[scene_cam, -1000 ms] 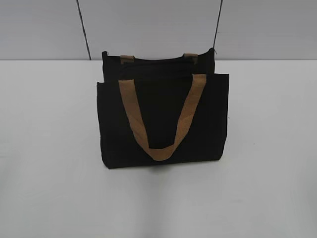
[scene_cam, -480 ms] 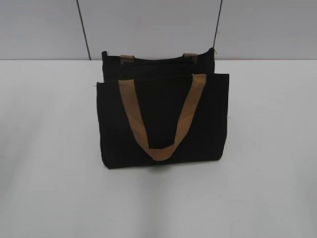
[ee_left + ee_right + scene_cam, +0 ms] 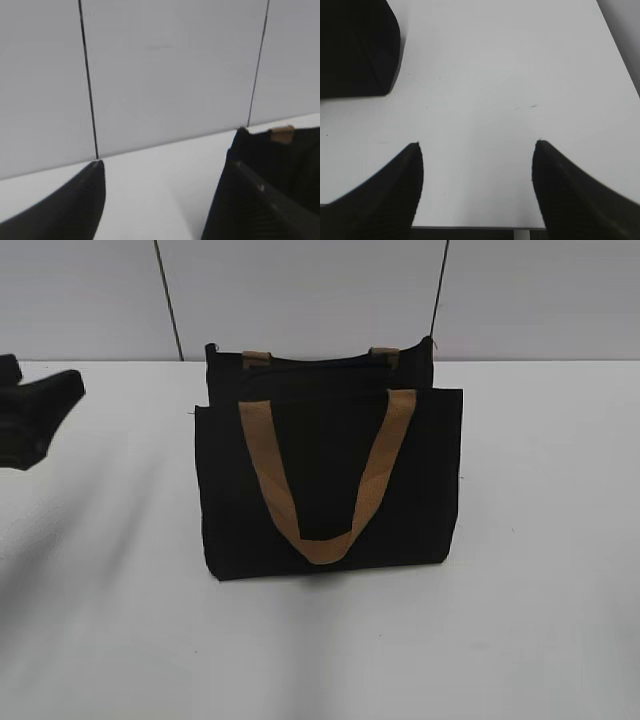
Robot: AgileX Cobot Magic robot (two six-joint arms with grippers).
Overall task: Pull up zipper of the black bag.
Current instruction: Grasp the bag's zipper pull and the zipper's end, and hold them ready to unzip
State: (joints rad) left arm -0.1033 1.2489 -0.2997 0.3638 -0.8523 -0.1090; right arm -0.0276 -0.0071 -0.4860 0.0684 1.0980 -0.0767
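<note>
**Q:** Where is the bag, and what step are you on?

**A:** The black bag [image 3: 330,475] stands upright mid-table, tan handle [image 3: 325,480] hanging down its front. I judge this the approach. My left gripper [image 3: 35,420] is at the far left, well apart from it; my right gripper [image 3: 477,187] is spread open over bare table [image 3: 510,75].

**Q:** And the left one's jaws?

**A:** Parted, nothing held. The zipper [image 3: 320,362] runs along the top edge; I can't make out its tab. There's open room on both sides.

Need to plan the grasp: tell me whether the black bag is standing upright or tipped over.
Upright. The black bag stands on its base on the table, top edge level, front handle hanging down its face.
</note>
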